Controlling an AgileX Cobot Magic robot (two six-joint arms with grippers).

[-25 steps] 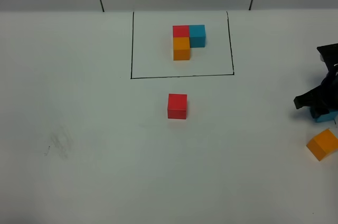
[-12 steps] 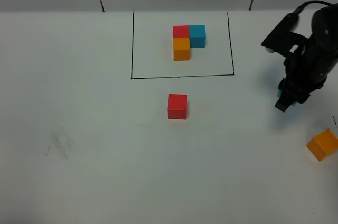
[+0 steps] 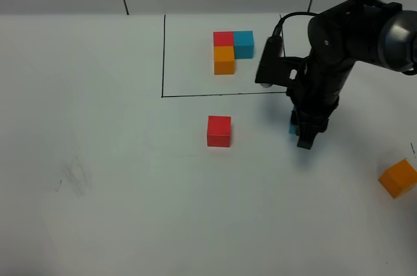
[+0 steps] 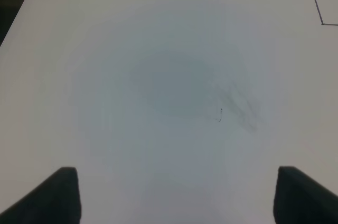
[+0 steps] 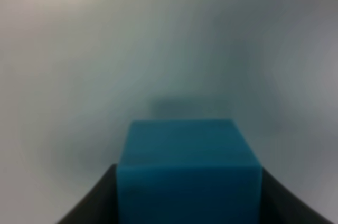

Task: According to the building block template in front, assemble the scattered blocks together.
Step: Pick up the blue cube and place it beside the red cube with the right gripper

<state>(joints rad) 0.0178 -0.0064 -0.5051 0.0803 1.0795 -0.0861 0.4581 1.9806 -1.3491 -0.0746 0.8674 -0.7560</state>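
The building block template point(image 3: 231, 50) is an L of red, blue and orange cubes inside a drawn black frame point(image 3: 221, 94) at the back. The loose red cube point(image 3: 219, 131) sits just in front of the frame. My right gripper point(image 3: 303, 134) is to the right of the red cube, shut on the sky-blue cube point(image 3: 292, 127), which fills the right wrist view point(image 5: 189, 176) between the dark fingers point(image 5: 90, 205). The loose orange cube point(image 3: 398, 178) lies at the right edge. My left gripper point(image 4: 182, 197) is open and empty over bare table.
The white table point(image 3: 130, 191) carries a faint grey smudge point(image 3: 73, 177) at the left, also in the left wrist view point(image 4: 237, 105). The right arm's body point(image 3: 339, 48) hangs over the frame's right side. A grey wall stands behind.
My right arm has swung from the table's right edge leftward with the sky-blue cube, ending just right of the red cube. The red and orange cubes have not moved.
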